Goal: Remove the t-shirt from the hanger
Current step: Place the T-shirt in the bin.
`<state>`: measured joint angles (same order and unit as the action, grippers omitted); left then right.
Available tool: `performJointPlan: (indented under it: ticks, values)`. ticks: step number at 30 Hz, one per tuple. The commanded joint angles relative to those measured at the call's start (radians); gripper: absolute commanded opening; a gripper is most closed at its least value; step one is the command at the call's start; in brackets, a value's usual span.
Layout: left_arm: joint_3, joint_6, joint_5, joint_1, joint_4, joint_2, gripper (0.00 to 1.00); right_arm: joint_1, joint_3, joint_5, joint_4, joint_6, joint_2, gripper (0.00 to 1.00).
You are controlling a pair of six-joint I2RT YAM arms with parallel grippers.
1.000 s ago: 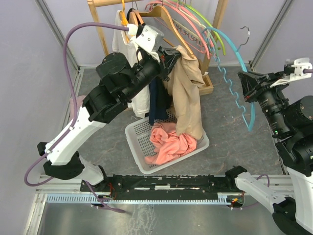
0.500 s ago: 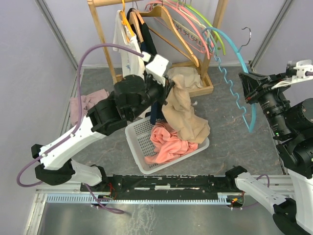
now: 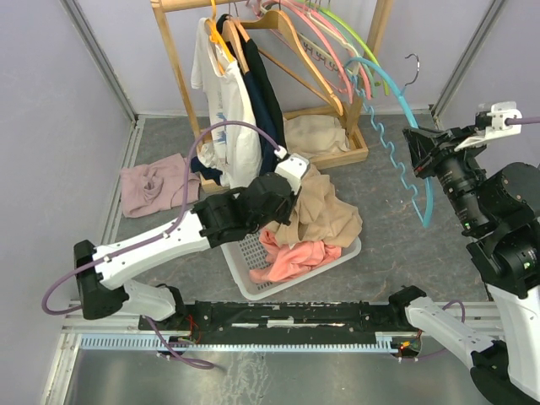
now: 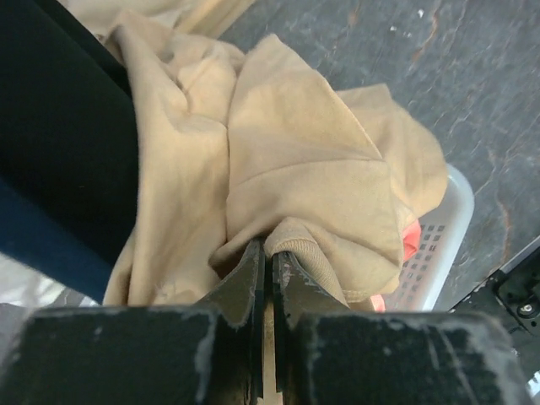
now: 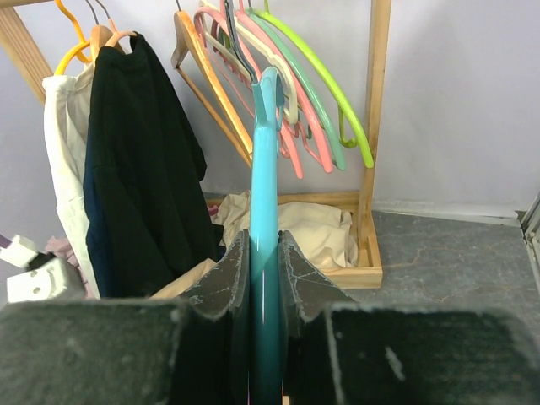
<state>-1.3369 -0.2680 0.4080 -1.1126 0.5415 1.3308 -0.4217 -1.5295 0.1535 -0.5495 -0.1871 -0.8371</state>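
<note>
The tan t-shirt (image 3: pixel 325 211) lies heaped over the white basket (image 3: pixel 245 253), off the hanger. My left gripper (image 3: pixel 291 196) is low over the basket, shut on a fold of the tan t-shirt (image 4: pixel 337 186); its jaws pinch the ribbed hem. My right gripper (image 3: pixel 419 152) is at the right, shut on the bare turquoise hanger (image 3: pixel 403 114), which shows upright between its fingers in the right wrist view (image 5: pixel 264 194). The hanger carries no garment.
A wooden rack (image 3: pixel 173 51) at the back holds white and dark shirts (image 3: pixel 245 110) and several empty hangers (image 3: pixel 329 42). A salmon garment (image 3: pixel 291 257) lies in the basket. A pink cloth (image 3: pixel 156 181) lies on the floor at left. A cream cloth (image 3: pixel 316 133) sits on the rack's base.
My left arm has swung down from the rack, pulling the tan t-shirt with it onto the basket. The right gripper with the turquoise hanger has shifted slightly left.
</note>
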Motion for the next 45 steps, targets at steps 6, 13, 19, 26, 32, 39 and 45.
performJointPlan:
  ticks: [6, 13, 19, 26, 32, 39, 45]
  values:
    - [0.032, -0.06, -0.112, -0.005, -0.124, 0.095, 0.47, -0.002, 0.015, -0.016, 0.084, -0.011, 0.007, 0.01]
    - [0.032, -0.072, -0.123, -0.004, -0.17, 0.166, 0.99, -0.003, 0.024, -0.009, 0.08, -0.003, 0.015, 0.01]
    - [0.034, -0.069, -0.083, -0.006, -0.163, 0.221, 0.99, -0.002, 0.035, -0.005, 0.086, -0.002, 0.013, 0.01]
    - [0.061, -0.074, -0.027, -0.025, -0.173, 0.285, 0.99, -0.003, 0.042, -0.002, 0.09, 0.002, 0.016, 0.01]
    - [0.06, -0.076, -0.014, -0.038, -0.173, 0.361, 0.99, -0.002, 0.052, 0.004, 0.089, 0.001, 0.019, 0.01]
    - [0.07, -0.086, -0.007, -0.039, -0.173, 0.423, 0.87, -0.003, 0.054, 0.01, 0.083, 0.003, 0.03, 0.01]
    - [0.078, -0.095, 0.0, -0.039, -0.162, 0.451, 0.37, -0.003, 0.057, 0.014, 0.079, 0.004, 0.035, 0.01]
